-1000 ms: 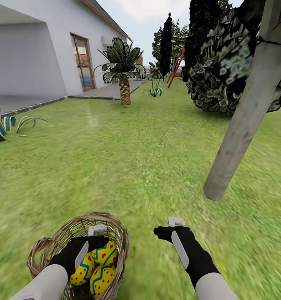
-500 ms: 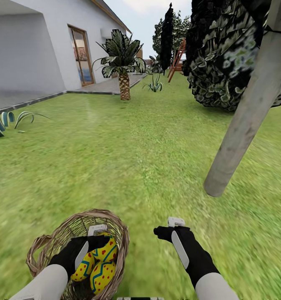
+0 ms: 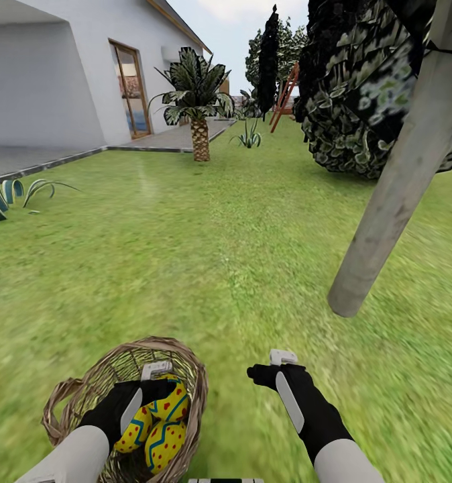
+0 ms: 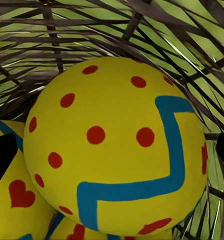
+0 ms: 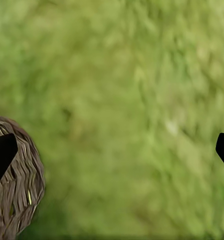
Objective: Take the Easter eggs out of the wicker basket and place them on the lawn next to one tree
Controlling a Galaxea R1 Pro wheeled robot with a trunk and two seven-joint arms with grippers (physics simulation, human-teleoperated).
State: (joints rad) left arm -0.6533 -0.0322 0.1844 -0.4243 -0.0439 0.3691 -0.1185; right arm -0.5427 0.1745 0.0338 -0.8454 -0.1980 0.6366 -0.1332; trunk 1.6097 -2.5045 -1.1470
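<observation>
The wicker basket (image 3: 186, 365) sits on the lawn (image 3: 206, 255) just in front of me, with the yellow Easter eggs (image 3: 160, 422) piled inside it. My left gripper (image 3: 157, 392) reaches down into the basket. In the left wrist view its dark fingertips (image 4: 2, 157) stand wide apart on either side of the top egg (image 4: 116, 145), and another egg (image 4: 17, 210) lies beneath it. My right gripper (image 3: 267, 376) hangs open over bare grass (image 5: 126, 100) beside the basket (image 5: 17, 200). A tree with a pale grey trunk (image 3: 387, 208) rises ahead on the right.
Dark speckled foliage (image 3: 353, 87) hangs above the trunk. A short palm (image 3: 199, 134) and a white house (image 3: 51, 80) with paving stand at the far left. A spiky plant (image 3: 5, 194) grows at the left edge. Open grass stretches between the basket and the tree.
A second ago the whole picture shifted slightly, so the camera moved. In the last half second nothing has moved; both arms keep their poses.
</observation>
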